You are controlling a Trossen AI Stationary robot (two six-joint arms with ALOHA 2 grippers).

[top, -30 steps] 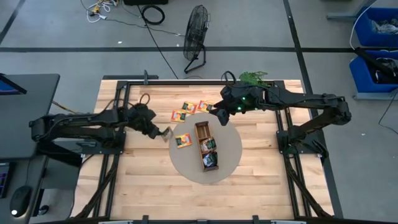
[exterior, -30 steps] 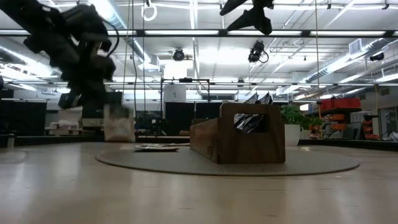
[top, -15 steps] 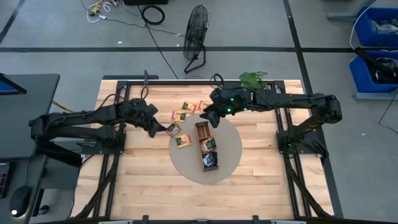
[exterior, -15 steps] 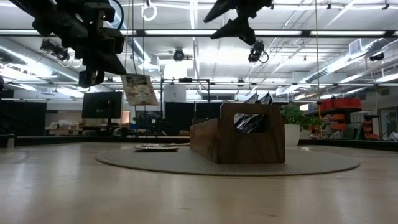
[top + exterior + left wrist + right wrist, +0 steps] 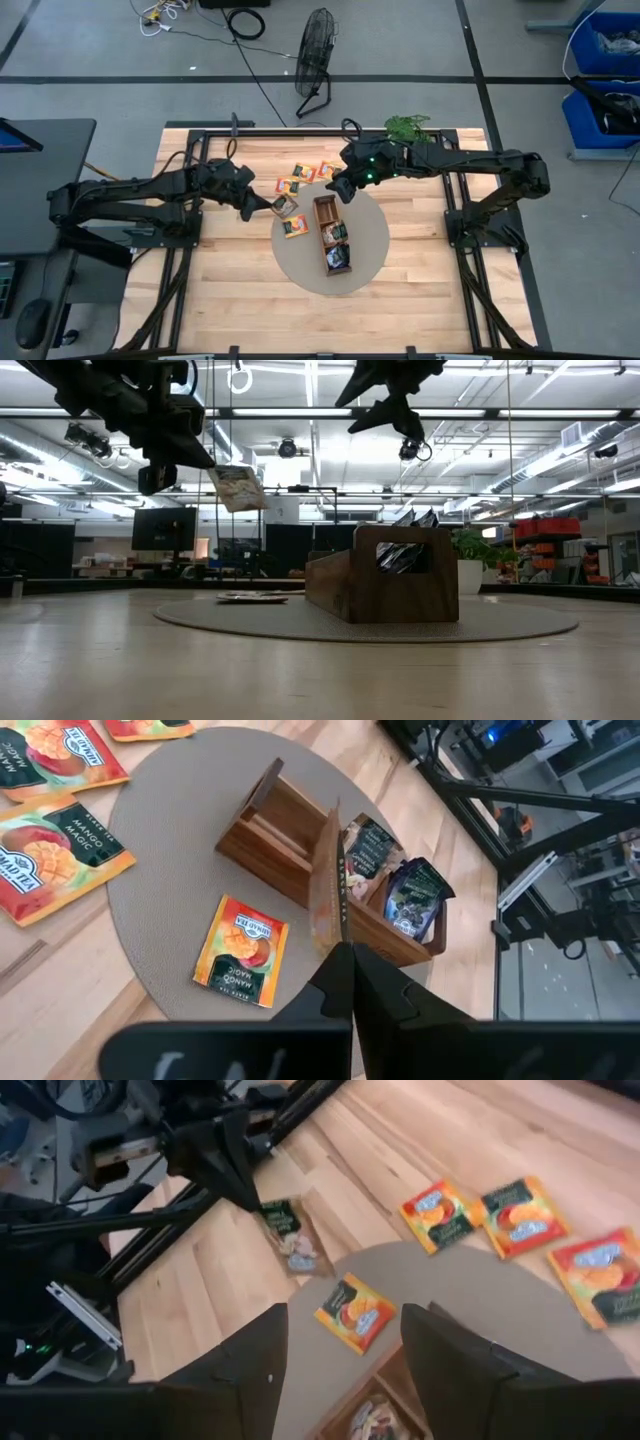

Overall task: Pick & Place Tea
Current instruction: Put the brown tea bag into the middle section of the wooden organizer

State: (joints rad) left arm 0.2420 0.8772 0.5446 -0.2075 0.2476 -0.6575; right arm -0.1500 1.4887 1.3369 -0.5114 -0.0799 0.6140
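Left tool [image 5: 268, 206] moved right toward tray [image 5: 331, 235], pinching pale tea bag [image 5: 236, 487] high above counter [image 5: 220, 290], ready to drop in. Right tool [image 5: 340, 190] spread, empty, hovers over tray's far end.

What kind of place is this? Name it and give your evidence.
Probably a robotics lab or workshop: a wooden table in a metal frame on a taped concrete floor, a floor fan and loose cables beside it, and strip lights and ducts under an open ceiling.
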